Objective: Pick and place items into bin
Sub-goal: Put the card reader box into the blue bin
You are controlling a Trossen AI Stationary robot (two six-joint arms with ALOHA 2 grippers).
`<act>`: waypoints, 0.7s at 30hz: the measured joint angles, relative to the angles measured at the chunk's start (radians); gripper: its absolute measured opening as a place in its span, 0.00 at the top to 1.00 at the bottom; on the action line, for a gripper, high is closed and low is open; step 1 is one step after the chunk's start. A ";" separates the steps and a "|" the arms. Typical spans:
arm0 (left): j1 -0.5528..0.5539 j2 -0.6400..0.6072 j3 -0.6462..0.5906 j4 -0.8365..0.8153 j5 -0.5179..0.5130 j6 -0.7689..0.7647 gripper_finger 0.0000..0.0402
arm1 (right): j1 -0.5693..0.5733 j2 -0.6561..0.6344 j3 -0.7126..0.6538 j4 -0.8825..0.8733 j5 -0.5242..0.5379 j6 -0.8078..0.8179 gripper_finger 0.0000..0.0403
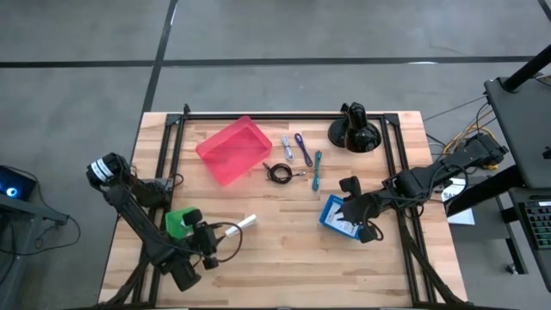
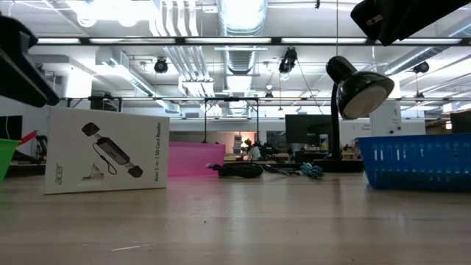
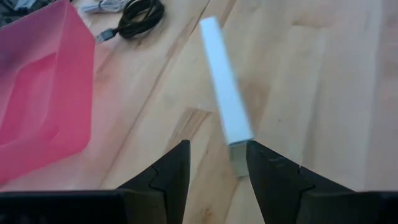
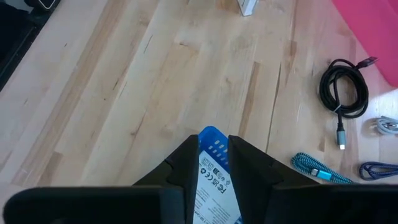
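High view: wooden tabletop (image 1: pixel 284 250) carries a pink bin (image 1: pixel 232 150) toward the far side, left of centre. Just right of it lie a black coiled cable (image 1: pixel 278 172), a white cable (image 1: pixel 287 147), a purple cable (image 1: pixel 302 148) and a teal braided cable (image 1: pixel 317 170). Black domed mount (image 1: pixel 354 131) stands at the far right. Left tool (image 1: pixel 219 232) sits near the front left beside a green object (image 1: pixel 182 221), with a white box (image 1: pixel 244 225) at its tip. Right tool (image 1: pixel 355 215) is over a blue basket (image 1: pixel 337 217).

Low view: white card-reader box (image 2: pixel 107 160) stands upright at left; blue basket (image 2: pixel 424 163) at right; pink bin (image 2: pixel 196 158) and cables behind.

Left wrist view: fingers (image 3: pixel 171 174) spread, the white box (image 3: pixel 225 93) touching the inner side of one; cannot tell whether it is pinched.

Right wrist view: fingers (image 4: pixel 183 165) close together, holding nothing, the blue basket with a printed label (image 4: pixel 214 180) below them
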 joint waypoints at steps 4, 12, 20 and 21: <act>-0.004 0.000 -0.046 0.019 0.000 -0.046 0.65 | 0.000 0.000 0.000 0.000 0.000 -0.009 0.82; -0.006 0.000 -0.102 0.096 0.003 -0.054 0.65 | 0.000 0.000 0.000 0.000 0.000 -0.012 0.84; -0.018 0.000 -0.123 0.141 0.026 -0.053 0.65 | 0.000 0.000 0.000 0.000 0.000 -0.013 0.83; -0.018 0.000 -0.125 0.156 0.026 -0.053 0.65 | 0.000 0.000 0.000 0.000 0.000 -0.013 0.83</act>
